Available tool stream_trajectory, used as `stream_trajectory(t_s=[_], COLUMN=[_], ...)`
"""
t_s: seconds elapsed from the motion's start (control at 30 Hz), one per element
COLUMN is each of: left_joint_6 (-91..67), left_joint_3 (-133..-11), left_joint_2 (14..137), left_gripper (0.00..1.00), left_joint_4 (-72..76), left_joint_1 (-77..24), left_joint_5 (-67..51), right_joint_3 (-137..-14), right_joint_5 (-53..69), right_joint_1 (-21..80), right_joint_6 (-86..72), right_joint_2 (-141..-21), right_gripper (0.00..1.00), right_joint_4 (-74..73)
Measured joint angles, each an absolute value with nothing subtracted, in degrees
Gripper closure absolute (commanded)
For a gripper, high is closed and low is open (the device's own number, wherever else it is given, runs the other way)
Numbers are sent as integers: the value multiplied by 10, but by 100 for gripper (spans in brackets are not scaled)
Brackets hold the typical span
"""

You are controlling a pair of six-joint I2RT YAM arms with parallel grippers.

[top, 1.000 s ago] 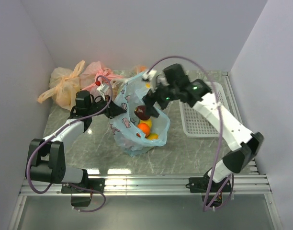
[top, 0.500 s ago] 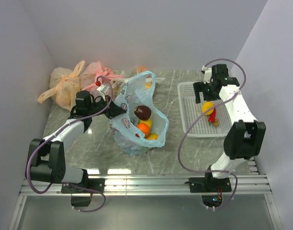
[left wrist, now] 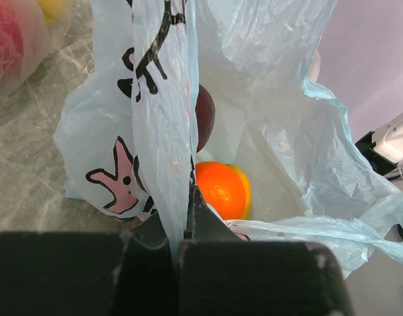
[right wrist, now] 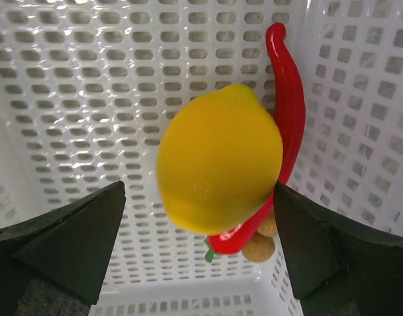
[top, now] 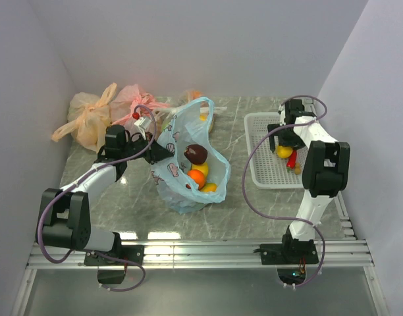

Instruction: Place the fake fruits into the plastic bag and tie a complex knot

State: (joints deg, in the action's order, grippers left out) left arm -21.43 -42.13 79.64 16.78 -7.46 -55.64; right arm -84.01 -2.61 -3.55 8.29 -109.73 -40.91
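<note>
Pink cartoon prints dot the plastic bag.

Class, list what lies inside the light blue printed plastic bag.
Inside the light blue plastic bag are a dark purple-brown glossy fruit, an orange ball and yellow pieces. Anything beneath them is hidden by the fruit and the bag's folds.

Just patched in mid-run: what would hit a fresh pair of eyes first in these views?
The light blue bag gapes open in the centre of the top view, its rim pinched in the shut left pincer, with an orange fruit and a dark fruit inside. At right, the open right pincer straddles a yellow lemon next to a red chili in the white basket.
</note>
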Motion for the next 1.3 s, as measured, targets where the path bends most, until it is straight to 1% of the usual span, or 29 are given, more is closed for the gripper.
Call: stream_trajectory(t_s=[0.1,0.17,0.2,0.23,0.27,0.3,0.37,0.47,0.53,0.67,0.73,0.9,1.0,1.1,1.3], left_joint_6=[-206,-204,-204,-204,-204,-204,-204,-202,-202,-197,-193,-188,-187,-189,-199], left_joint_3=[-421,-421,-421,-421,-421,-421,-421,-421,-421,-421,-421,-422,-422,-422,-425], left_joint_2=[796,796,796,796,796,796,797,797,797,797,797,799,802,805,805], left_gripper=[99,99,99,100,99,99,99,100,99,99,99,98,99,99,99], left_joint_4=[160,158,157,156,156,156,155,154,152,149,146,137,136,136,141], left_joint_1=[-75,-75,-75,-75,-75,-75,-74,-74,-74,-74,-74,-74,-74,-74,-74], left_joint_5=[-556,-556,-556,-556,-556,-556,-556,-556,-556,-556,-556,-557,-557,-562,-578], right_joint_3=[-843,-853,-861,-865,-867,-867,-867,-867,-867,-895,-931,-1006,-1028,-1039,-1023], right_joint_5=[-29,-33,-34,-32,-31,-27,-19,10,52,150,199,292,296,273,216], right_joint_1=[-38,-40,-40,-41,-42,-45,-50,-53,-53,-27,14,174,267,333,395], right_joint_6=[81,82,82,81,83,82,81,84,88,105,114,130,134,136,135], right_joint_2=[-1118,-1138,-1144,-1146,-1147,-1148,-1146,-1134,-1113,-1035,-988,-908,-900,-925,-1023], right_gripper=[7,15,20,29,33,42,49,53,54,55,58,59,62,65,65], right_joint_4=[-404,-405,-405,-402,-401,-402,-404,-416,-429,-473,-479,-475,-475,-476,-466])
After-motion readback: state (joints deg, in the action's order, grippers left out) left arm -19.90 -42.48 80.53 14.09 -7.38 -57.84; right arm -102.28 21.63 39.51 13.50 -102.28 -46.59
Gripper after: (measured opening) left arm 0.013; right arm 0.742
